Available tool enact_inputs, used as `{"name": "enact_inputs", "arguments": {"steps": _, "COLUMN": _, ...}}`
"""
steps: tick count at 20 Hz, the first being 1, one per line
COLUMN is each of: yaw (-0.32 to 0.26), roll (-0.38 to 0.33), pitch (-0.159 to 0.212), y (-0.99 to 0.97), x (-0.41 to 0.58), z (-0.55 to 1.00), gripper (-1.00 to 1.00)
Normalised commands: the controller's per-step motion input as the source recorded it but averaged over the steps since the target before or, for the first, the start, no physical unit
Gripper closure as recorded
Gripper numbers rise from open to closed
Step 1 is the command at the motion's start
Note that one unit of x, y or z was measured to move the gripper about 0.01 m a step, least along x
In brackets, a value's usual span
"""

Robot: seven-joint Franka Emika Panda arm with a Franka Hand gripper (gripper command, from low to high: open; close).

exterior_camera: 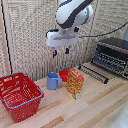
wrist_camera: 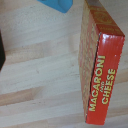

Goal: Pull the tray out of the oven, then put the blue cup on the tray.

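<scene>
The oven (exterior_camera: 114, 54) stands at the exterior view's right, its front open. Its door lies folded down in front of it toward the middle of the table. The blue cup (exterior_camera: 53, 80) stands upright on the wooden table, to the exterior view's left of the oven. My gripper (exterior_camera: 61, 52) hangs well above the cup, open, with nothing between its fingers. In the wrist view only a corner of the blue cup (wrist_camera: 57, 4) shows; one finger shows at the left edge.
An orange macaroni and cheese box (exterior_camera: 75, 83) (wrist_camera: 97, 65) stands between the cup and the oven. A small red bowl (exterior_camera: 63, 75) sits just behind the cup. A red plastic basket (exterior_camera: 20, 95) stands at the exterior view's left. A slatted wall runs behind.
</scene>
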Motion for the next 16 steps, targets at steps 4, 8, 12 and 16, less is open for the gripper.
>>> {"name": "enact_inputs", "arguments": {"steps": 4, "yaw": 0.114, "roll": -0.317, "pitch": -0.001, "y": -0.13, "x": 0.000, "z": 0.01, "gripper": -1.00}}
{"name": "enact_inputs", "arguments": {"steps": 8, "yaw": 0.162, "roll": -0.283, "pitch": 0.000, "y": -0.27, "x": 0.000, "z": 0.00, "gripper": -1.00}}
{"name": "enact_inputs", "arguments": {"steps": 12, "yaw": 0.148, "roll": -0.261, "pitch": 0.006, "y": -0.35, "x": 0.000, "z": -0.02, "gripper": -1.00}}
{"name": "enact_inputs", "arguments": {"steps": 16, "yaw": 0.106, "roll": -0.238, "pitch": 0.003, "y": -0.52, "x": 0.000, "z": -0.01, "gripper": -1.00}}
